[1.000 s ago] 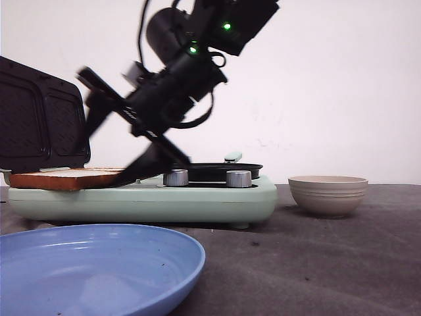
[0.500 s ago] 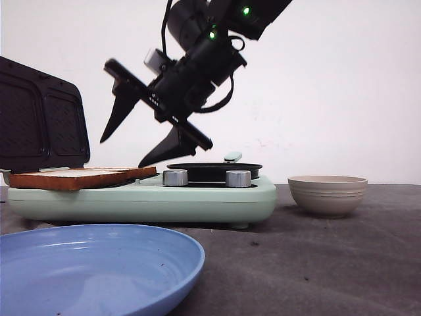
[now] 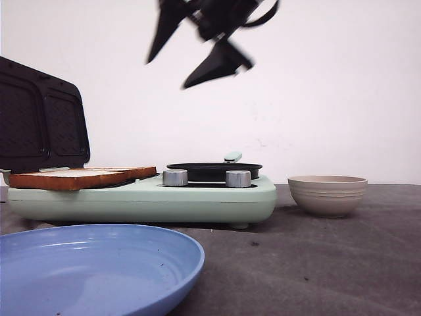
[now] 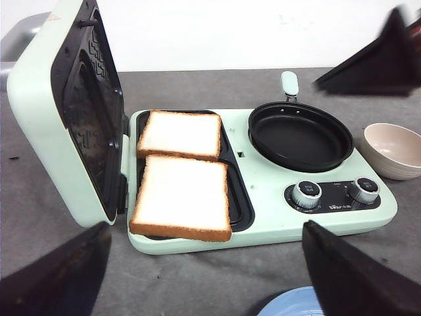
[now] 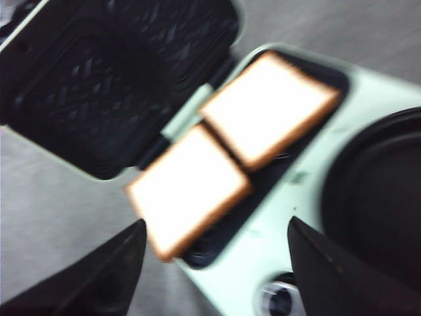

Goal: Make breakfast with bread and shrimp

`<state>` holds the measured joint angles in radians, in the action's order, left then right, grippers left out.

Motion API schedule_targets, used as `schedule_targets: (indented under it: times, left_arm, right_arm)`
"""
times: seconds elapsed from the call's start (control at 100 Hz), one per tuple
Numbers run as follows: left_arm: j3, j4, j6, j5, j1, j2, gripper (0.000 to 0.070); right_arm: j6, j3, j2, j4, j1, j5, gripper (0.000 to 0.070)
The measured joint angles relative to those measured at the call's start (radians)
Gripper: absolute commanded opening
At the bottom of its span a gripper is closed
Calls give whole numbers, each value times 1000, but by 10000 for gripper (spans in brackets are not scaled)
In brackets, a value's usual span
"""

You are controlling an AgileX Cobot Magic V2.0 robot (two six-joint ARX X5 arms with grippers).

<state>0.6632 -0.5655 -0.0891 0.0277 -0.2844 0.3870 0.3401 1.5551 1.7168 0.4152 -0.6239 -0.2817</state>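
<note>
Two slices of white bread with brown crusts lie side by side in the open sandwich tray, the far slice (image 4: 181, 133) and the near slice (image 4: 183, 196). They also show in the front view (image 3: 79, 176) and the right wrist view (image 5: 187, 187). The near slice overhangs the tray's front edge. My right gripper (image 3: 168, 74) is open and empty, high above the maker, blurred by motion; it also shows in its own wrist view (image 5: 216, 222). My left gripper (image 4: 205, 227) is open and empty, held above the table in front of the maker. No shrimp shows.
The mint-green breakfast maker (image 3: 197, 197) has its dark lid (image 3: 39, 118) standing open at the left and a black pan (image 4: 299, 135) on its right half. A beige bowl (image 3: 327, 194) stands to its right. A blue plate (image 3: 92, 263) lies at the front.
My right gripper was down at the bread's edge a second ago. It has since risen up and to the right, open, leaving the bread on the tray.
</note>
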Motion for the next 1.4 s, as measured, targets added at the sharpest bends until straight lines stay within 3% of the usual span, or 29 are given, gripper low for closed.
schedule_targets:
  times: [0.14,0.36,0.47,0.69,1.04,1.4]
  left_arm:
    - [0,-14,0,0,0,0,516]
    - [0,-38,-3,0,0,0,516]
    - [0,-46,-4,0,0,0,516]
    - [0,-52,-4,0,0,0,516]
    - [0,-52,-4,0,0,0,514]
    - [0,-51,-4,0,0,0,514]
  right_arm:
    - [-99,0,-97,92,18,93,421]
    - [-195,0,-202,203,35,166,414]
    - [-219,-37,-259,189,39,207,409]
    - [-257,-236,-461,100,53,209,408]
    - [-245,-738,-873,-8,70,257,409]
    - [-73,-1104,-1242,-10,70,305,409]
